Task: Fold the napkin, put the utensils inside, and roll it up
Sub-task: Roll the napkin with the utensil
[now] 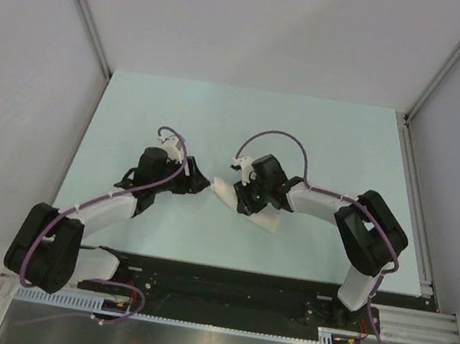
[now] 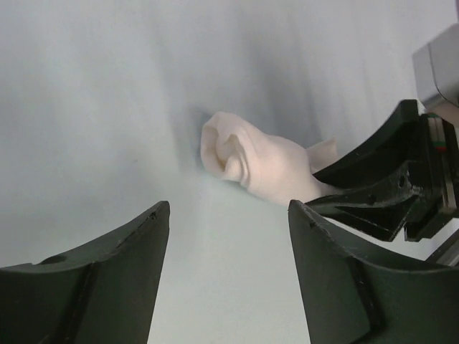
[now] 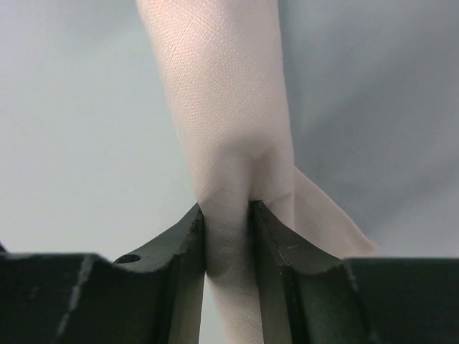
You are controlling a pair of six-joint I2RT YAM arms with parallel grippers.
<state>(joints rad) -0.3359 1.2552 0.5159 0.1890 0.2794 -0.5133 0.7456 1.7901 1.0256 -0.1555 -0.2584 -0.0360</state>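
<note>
Rolling looks like the step you are in, and by the look of it near its end. The cream-white woven cloth napkin [image 1: 224, 191] lies as a tight bundle on the pale green tabletop [image 1: 135, 114], between your two arms. Your right gripper [image 3: 228, 215] is pinched narrow on the napkin [image 3: 229, 107], with the cloth gathered into a waist between the black fingers. Your left gripper [image 2: 229, 215] stands wide and holds nothing; it sits just short of the curled end of the napkin [image 2: 258, 161], not touching it. The small orange-brown spoon does not show in any view, so you cannot tell whether it sits inside the roll.

Next, you will probably want to check that the roll holds its shape. Ease the right pinch off slowly, since soft cloth may spring loose. Keep the left fingers ready by the curled end to press it down if it unwinds.
</note>
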